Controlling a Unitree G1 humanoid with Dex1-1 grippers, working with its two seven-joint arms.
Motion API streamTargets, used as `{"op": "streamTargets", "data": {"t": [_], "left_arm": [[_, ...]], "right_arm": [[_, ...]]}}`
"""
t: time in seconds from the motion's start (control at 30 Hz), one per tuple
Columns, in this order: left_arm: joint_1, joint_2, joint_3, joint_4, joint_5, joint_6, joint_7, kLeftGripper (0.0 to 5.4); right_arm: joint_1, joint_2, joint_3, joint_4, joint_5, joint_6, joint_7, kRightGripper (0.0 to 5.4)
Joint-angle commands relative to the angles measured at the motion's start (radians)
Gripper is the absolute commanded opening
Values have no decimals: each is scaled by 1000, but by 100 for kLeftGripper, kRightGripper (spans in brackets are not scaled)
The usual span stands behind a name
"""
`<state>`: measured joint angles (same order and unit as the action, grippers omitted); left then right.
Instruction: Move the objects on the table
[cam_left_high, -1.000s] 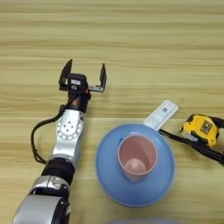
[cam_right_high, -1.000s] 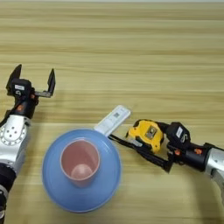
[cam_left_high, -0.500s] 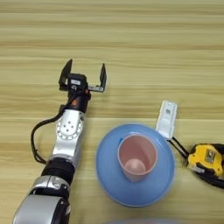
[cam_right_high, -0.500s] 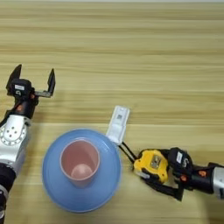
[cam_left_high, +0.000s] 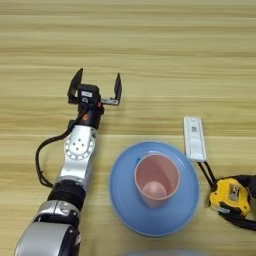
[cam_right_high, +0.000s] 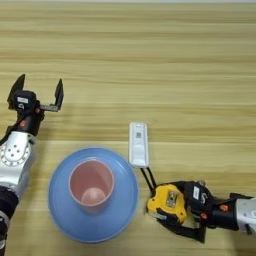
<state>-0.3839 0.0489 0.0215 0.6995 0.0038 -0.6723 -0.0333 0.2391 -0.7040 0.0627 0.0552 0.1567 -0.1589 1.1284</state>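
Table (cam_right_high: 150, 50): wood, fills view | plate (cam_right_high: 60, 210): light-blue, near edge, carrying upright pink cup (cam_right_high: 91, 184) | left gripper (cam_left_high: 96, 90): fingers spread, empty, beyond plate | white bar (cam_right_high: 138, 144): beside plate rim | right gripper (cam_right_high: 172, 215): clamped around tape measure (cam_right_high: 167, 202)

bright even overhead light, soft faint shadows, mild overall softness, no glare on table (cam_left_high: 150, 50)
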Motion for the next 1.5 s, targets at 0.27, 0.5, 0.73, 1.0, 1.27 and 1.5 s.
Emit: {"op": "streamTargets", "data": {"t": [0.27,0.5,0.73,1.0,1.27,1.5], "left_arm": [[-16,-3,-3,8,13,2,1,540],[-16,-3,-3,8,14,1,1,540],[-16,-3,-4,7,15,1,2,540],[-17,-2,-3,11,14,0,0,540],[-17,-5,-4,10,15,-3,4,540],[-18,-6,-3,14,16,-5,5,540]], "right_arm": [[-10,-10,-45,-79,150,59,27,538],[-10,-15,-124,-187,334,160,61,538],[-21,8,-196,-289,511,277,50,538],[-140,100,-110,-315,346,437,-289,538],[-245,282,-32,-286,262,655,-625,538],[-289,401,13,-236,141,744,-840,538]]}}
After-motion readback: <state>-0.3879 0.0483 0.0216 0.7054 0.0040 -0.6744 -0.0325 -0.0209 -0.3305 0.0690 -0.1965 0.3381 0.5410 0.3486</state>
